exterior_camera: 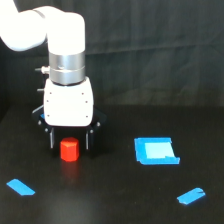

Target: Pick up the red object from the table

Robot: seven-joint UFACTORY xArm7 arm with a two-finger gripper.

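The red object (pixel 69 150), a small red-orange block, stands on the black table (pixel 120 200) toward the exterior view's left. My gripper (pixel 70 147) hangs straight down over it from the white arm, open, with one dark finger (pixel 51 139) on each side of the block. A gap shows between each finger and the block, so the fingers are not touching it. The block's lower edge sits slightly below the fingertips in the picture.
A blue square patch (pixel 156 151) lies on the table to the exterior view's right of the block. One blue tape strip (pixel 21 187) lies at the front left and another (pixel 191 196) at the front right. A dark curtain hangs behind.
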